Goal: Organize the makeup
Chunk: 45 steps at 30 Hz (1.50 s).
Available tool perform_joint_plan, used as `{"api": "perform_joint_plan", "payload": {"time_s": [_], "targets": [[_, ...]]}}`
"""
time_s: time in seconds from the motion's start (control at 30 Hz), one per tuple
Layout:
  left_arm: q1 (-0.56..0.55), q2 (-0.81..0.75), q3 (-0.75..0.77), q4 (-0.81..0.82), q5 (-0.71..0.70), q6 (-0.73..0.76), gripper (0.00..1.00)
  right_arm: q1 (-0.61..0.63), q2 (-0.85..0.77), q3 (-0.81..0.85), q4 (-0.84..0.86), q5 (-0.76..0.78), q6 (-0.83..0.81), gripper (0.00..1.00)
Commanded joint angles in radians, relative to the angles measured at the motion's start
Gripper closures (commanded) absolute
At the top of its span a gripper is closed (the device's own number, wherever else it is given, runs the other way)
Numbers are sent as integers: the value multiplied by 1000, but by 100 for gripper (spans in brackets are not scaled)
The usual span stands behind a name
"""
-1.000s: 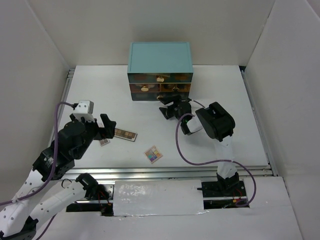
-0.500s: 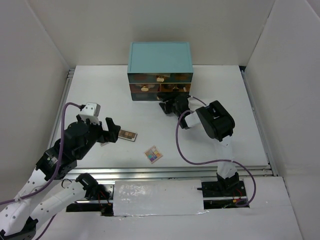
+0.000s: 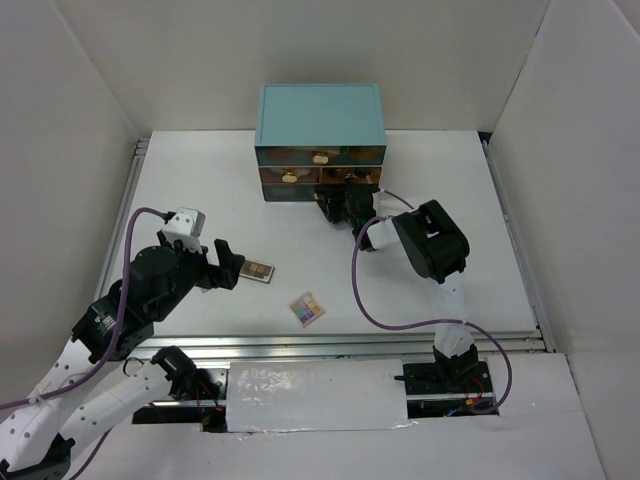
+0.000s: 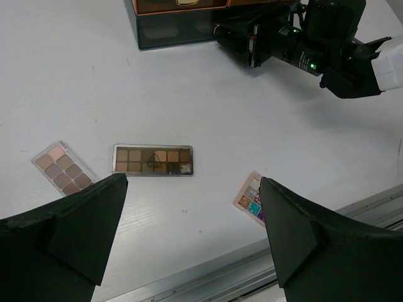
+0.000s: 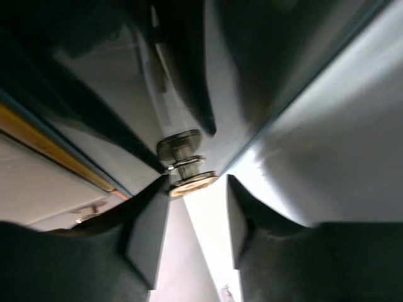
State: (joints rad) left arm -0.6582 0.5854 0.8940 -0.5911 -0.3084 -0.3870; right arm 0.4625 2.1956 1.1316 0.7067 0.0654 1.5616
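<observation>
A brown rectangular eyeshadow palette [image 4: 153, 159] lies on the white table, partly under my left gripper [image 3: 226, 264] in the top view. A second rectangular palette [image 4: 62, 168] with pink and brown pans lies to its left. The square multicolour palette [image 3: 307, 309] sits nearer the front edge. My left gripper [image 4: 192, 185] hangs open above the table, between these, holding nothing. My right gripper [image 3: 337, 205] is against the front of the teal chest [image 3: 320, 118]. Its jaws [image 5: 198, 207] stand apart on either side of a brass drawer knob [image 5: 187, 165], whose disc is at the left fingertip.
The teal chest of drawers [image 4: 176, 25] stands at the back middle with its drawers shut. White walls enclose the table on three sides. A metal rail [image 3: 340, 345] runs along the near edge. The right arm's cable [image 3: 360, 290] loops over the table.
My right gripper has moved in to the chest's front and its jaws have narrowed around the knob. My left arm has swung right, over the rectangular palettes.
</observation>
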Motion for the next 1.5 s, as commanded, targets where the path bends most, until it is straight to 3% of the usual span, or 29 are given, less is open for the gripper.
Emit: {"api": "perform_joint_plan", "payload": {"time_s": [0.0, 0.37, 0.8, 1.13, 1.27, 1.3, 1.37, 1.4, 1.47], "targets": [[-7, -6, -3, 56, 25, 34, 1, 4, -8, 34, -73, 57, -3, 56], [-8, -4, -6, 56, 20, 37, 1, 7, -33, -25, -36, 68, 9, 72], [-8, 8, -4, 53, 12, 37, 1, 19, -148, -225, 108, 57, 26, 74], [-8, 25, -3, 39, -32, 16, 1, 93, -284, -528, 301, 82, 90, 74], [-8, 45, 2, 24, -67, -12, 1, 107, -290, -582, 378, 53, 92, 61], [-8, 57, 5, 20, -73, -19, 1, 107, -290, -590, 417, 41, 84, 46], [-8, 80, 6, 10, -86, -42, 1, 107, -298, -604, 465, 2, 72, 32], [-8, 89, 8, 10, -83, -50, 1, 107, -321, -610, 477, -10, 63, 17], [-8, 120, 14, 10, -58, -71, 1, 108, -358, -634, 490, -51, 46, 0]]}}
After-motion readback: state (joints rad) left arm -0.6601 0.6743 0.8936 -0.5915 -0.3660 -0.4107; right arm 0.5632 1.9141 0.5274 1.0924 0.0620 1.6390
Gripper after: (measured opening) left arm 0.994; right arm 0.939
